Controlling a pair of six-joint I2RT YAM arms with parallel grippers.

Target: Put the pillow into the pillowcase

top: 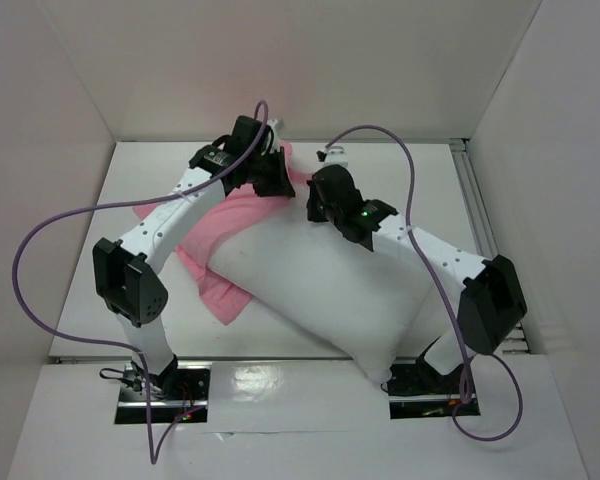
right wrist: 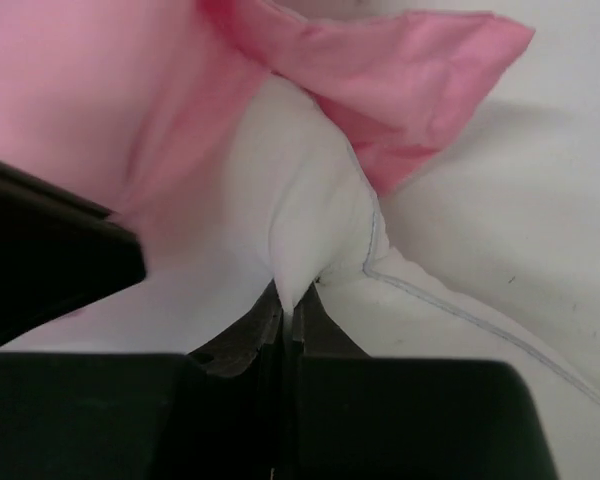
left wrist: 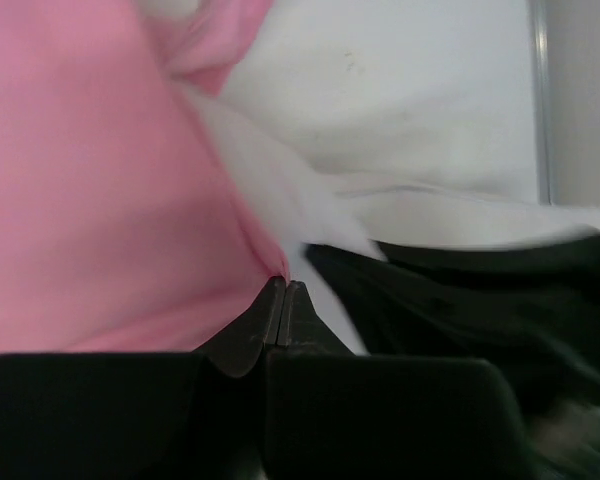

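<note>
Right wrist view: right gripper (right wrist: 292, 305) pinches only a small fold of the pillow (right wrist: 310, 210) corner at its tips, left gripper (left wrist: 283, 290) is closed on the pillowcase (left wrist: 90, 180) edge at its tips; either thin bite may slip when pulled.

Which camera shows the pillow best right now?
Top external: most of the pillow shows, lying diagonally, far end at the pink pillowcase. Right wrist shows only the corner pinched in the right end effector; left wrist, a white strip beside pink fabric.
</note>
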